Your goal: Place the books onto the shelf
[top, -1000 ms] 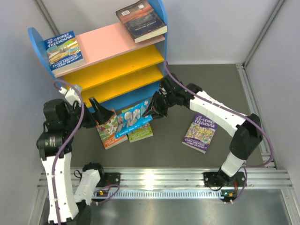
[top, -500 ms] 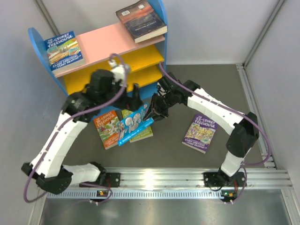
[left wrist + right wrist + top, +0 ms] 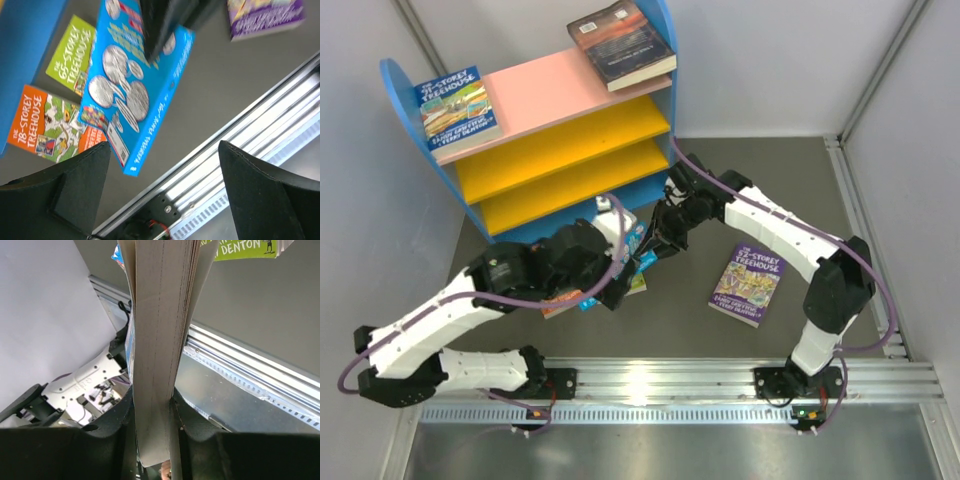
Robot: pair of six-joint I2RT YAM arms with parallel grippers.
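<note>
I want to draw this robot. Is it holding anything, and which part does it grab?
The right gripper pinches the blue book by a page edge, covers and pages between its fingers. The left gripper is open, holding nothing.

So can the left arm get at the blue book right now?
Probably yes: the open left gripper faces the blue book, held up by the right gripper, with nothing between them.

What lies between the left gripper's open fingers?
In the left wrist view, the lower corner of the blue book, held by the right gripper, shows between them; its depth cannot be judged.
</note>
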